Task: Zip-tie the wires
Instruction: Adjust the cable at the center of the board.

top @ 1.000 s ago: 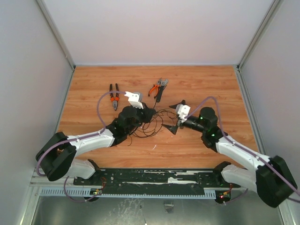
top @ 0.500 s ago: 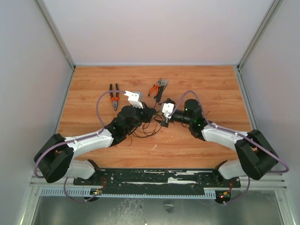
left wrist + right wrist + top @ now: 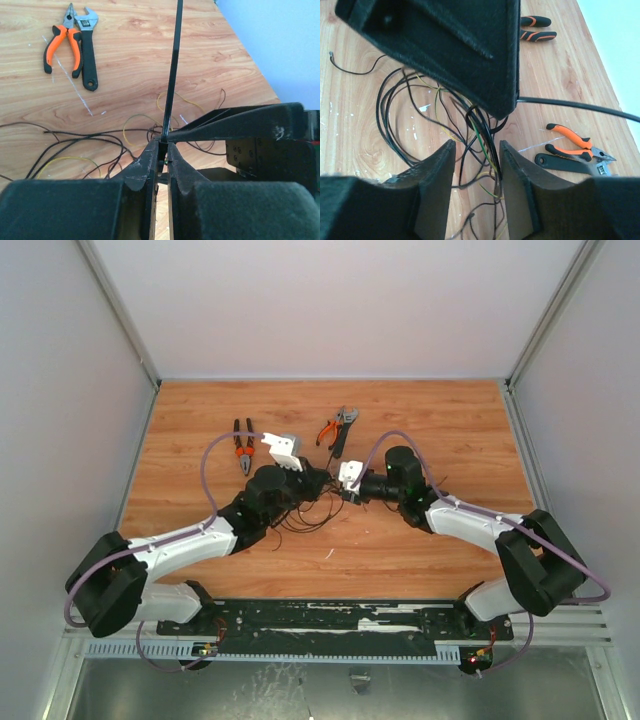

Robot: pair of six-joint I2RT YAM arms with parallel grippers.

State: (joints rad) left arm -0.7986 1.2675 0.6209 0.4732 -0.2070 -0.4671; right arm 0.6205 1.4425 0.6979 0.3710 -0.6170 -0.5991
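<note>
The wires (image 3: 300, 520) lie in loose loops on the wooden table between the two arms. My left gripper (image 3: 320, 483) (image 3: 163, 150) is shut on the zip tie (image 3: 172, 65), a thin black strip that runs straight out from its fingertips. My right gripper (image 3: 338, 492) (image 3: 477, 150) faces it closely from the right. Its jaws stand partly apart around a bunch of wires (image 3: 487, 132), which rests against one finger only. In the right wrist view the zip tie (image 3: 580, 106) stretches off to the right from under the left gripper's finger (image 3: 445, 45).
Black-and-orange pliers (image 3: 243, 445) lie at the back left of the table. Orange pliers (image 3: 328, 428) (image 3: 62, 42) and a black wrench (image 3: 343, 430) (image 3: 87, 55) lie just behind the grippers. Walls enclose the table on three sides.
My right arm has swung left up to the left gripper, and its jaws have narrowed around the wires. The left gripper has kept its hold on the zip tie, hardly moving.
</note>
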